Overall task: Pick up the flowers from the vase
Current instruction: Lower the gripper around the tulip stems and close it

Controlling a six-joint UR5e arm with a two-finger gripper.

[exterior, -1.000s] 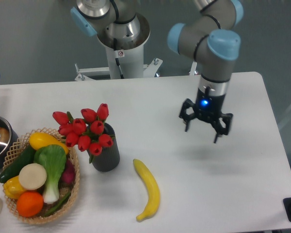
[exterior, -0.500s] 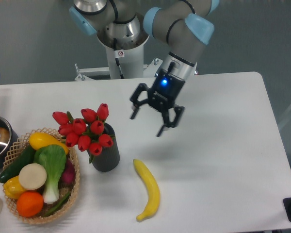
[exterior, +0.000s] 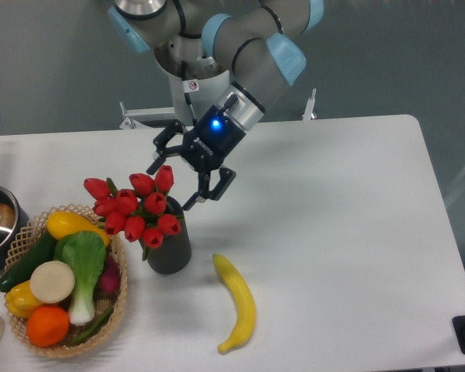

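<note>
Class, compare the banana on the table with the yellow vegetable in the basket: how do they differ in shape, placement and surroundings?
The banana is long, thin and curved; the yellow vegetable is shorter and plumper. The banana lies alone on the bare white table; the yellow vegetable sits in the wicker basket. Nothing touches the banana; other produce crowds the yellow vegetable. Both are yellow and lie on their sides.

No legible text; only a tiny unreadable sticker (exterior: 192, 85) on the robot base (exterior: 195, 74).
</note>
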